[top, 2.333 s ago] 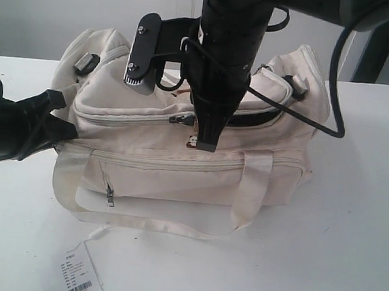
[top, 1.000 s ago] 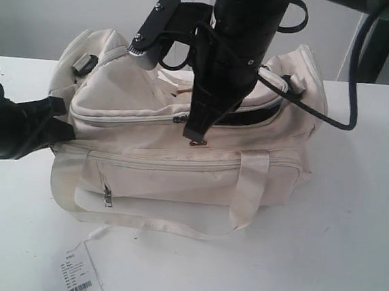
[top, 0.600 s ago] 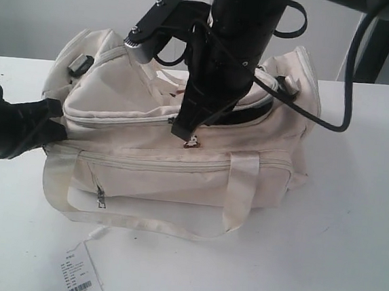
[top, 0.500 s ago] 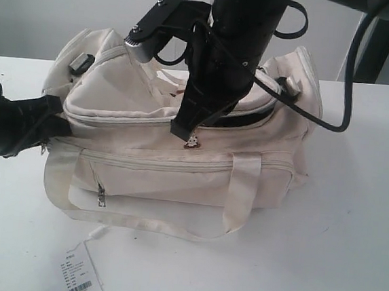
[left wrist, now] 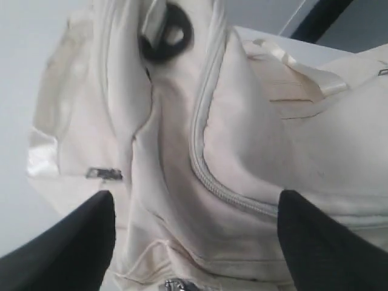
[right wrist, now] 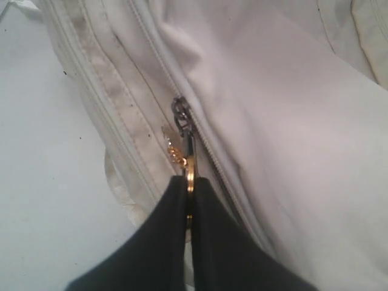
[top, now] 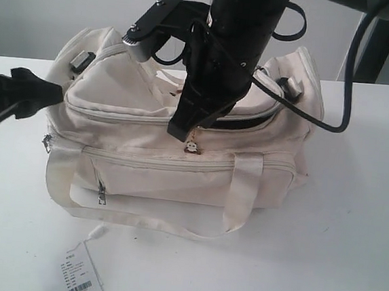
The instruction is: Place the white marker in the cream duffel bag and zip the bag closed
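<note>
Cream fabric first: we record the cream duffel bag [top: 178, 171] upright on a white table [top: 350, 241]. Left of the bag, the left gripper [left wrist: 194, 203] stands released. Its fingers [left wrist: 73, 239] are spread wide on either side of the bag's end panel and clasp nothing. In front of the bag's left corner lies a paper tag [top: 79, 278], apart from the bag. Over the bag's middle, the right gripper [right wrist: 185, 182] is clenched on the gold zipper pull [right wrist: 190, 162] of the top zipper. Left of that grip the zip is closed; right of it a dark gap [top: 248, 119] stands open. Right of the bag and in front of it, bare table leaves free room. The table's far edge runs just behind the bag. The white marker is not visible to us. Count: one bag, two grippers, one tag, and two dark strap fittings [top: 84, 59], one at each end of the bag.
</note>
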Robot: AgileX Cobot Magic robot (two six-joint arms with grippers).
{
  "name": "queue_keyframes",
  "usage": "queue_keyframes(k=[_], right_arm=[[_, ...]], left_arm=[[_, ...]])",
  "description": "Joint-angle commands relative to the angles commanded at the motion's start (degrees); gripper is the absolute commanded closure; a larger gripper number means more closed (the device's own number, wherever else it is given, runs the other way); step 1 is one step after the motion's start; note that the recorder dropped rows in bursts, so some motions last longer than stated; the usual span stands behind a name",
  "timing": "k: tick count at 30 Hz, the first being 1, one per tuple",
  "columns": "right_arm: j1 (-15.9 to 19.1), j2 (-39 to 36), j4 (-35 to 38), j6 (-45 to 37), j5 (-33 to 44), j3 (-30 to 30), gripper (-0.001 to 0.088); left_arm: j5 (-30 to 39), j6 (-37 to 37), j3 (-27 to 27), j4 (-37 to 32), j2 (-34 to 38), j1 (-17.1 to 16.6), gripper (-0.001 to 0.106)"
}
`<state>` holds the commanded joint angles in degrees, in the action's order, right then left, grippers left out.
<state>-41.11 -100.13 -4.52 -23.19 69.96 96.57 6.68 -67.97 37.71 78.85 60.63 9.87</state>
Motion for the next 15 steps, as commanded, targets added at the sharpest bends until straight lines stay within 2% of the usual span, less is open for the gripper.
queue_keyframes(k=[3, 4, 6, 8, 11, 14, 15], right_arm=[[0.0, 0.0, -0.1, -1.47, 0.0, 0.0, 0.0868], [0.0, 0.0, -0.1, -2.1, 0.0, 0.0, 0.0868], [0.0, 0.0, -0.1, -2.37, 0.0, 0.0, 0.0868], [0.0, 0.0, -0.1, -2.51, 0.0, 0.0, 0.0868], [0.0, 0.0, -0.1, -2.74, 0.0, 0.0, 0.0868], [0.0, 0.0, -0.1, -2.89, 0.0, 0.0, 0.0868], [0.0, 0.0, 0.02, -2.89, 0.0, 0.0, 0.0868]], left_arm=[[11.33, -11.52, 1.2, -3.2, -2.24, 0.9, 0.031], [14.88, -16.57, 1.68, -2.98, -2.24, 1.81, 0.032], [17.8, -24.91, 1.73, 0.06, -1.85, 4.45, 0.037], [18.0, -30.69, 1.73, 2.61, -0.67, 8.14, 0.037], [16.4, -37.8, 1.73, 3.22, 2.27, 15.67, 0.037], [12.3, -47.76, 1.73, 3.22, 5.28, 23.54, 0.037], [8.79, -50.51, 1.73, 3.22, 6.35, 26.08, 0.037]])
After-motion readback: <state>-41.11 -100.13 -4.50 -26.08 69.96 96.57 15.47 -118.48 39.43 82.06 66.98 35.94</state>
